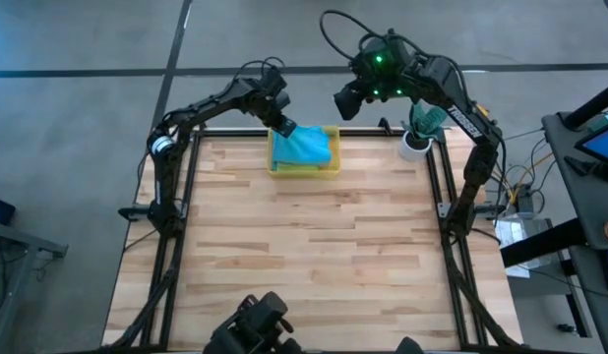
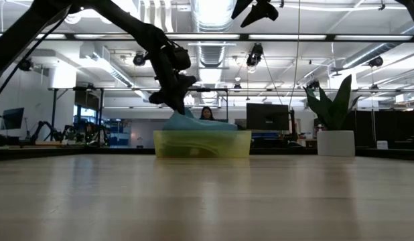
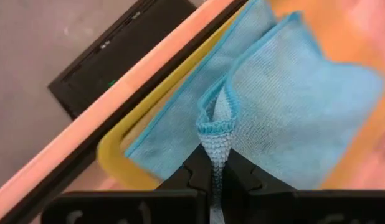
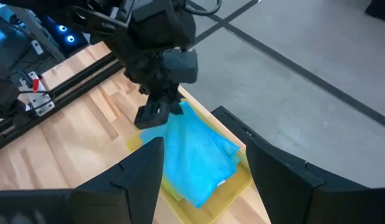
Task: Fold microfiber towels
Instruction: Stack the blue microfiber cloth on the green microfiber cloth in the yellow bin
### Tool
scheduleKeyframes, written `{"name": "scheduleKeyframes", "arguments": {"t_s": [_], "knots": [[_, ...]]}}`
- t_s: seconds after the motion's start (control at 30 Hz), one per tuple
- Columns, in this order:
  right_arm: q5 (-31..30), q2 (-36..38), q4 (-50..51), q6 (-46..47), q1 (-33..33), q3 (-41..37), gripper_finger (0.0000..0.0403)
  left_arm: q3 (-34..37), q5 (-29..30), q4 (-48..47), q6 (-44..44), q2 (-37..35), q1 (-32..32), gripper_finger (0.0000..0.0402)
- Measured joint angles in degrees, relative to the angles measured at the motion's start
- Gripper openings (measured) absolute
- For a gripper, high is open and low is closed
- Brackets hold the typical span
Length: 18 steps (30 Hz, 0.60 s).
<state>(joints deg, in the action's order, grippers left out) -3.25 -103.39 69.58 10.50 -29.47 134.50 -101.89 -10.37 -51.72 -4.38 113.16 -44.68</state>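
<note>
Because the left gripper has its fingers clenched on only a thin pinch of the top teal towel in the yellow bin at the table's far edge, lifting may slip it free or drag the bin. The right gripper hovers well above and to the right of it, fingers released.

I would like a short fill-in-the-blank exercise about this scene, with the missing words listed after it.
1. The left end effector is shut on a fold of the ____ towel.
2. The towel lies in a ____ plastic bin at the table's far edge.
3. The right end effector hangs above the bin with its fingers ____.
4. A potted ____ stands at the table's far right corner.

Missing words: teal; yellow; open; plant
</note>
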Motion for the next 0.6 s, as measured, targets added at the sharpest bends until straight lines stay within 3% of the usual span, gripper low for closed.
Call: {"name": "scheduleKeyframes", "arguments": {"t_s": [0.23,0.6], "knots": [[0.03,0.00,0.02,0.84,0.04,-0.02,0.0224,4.87,5.98,1.01,0.71,0.00,-0.21,0.0000],[0.09,-0.01,0.02,1.03,0.04,-0.90,0.0224,11.14,5.86,4.28,0.39,0.07,-0.32,0.0000]]}}
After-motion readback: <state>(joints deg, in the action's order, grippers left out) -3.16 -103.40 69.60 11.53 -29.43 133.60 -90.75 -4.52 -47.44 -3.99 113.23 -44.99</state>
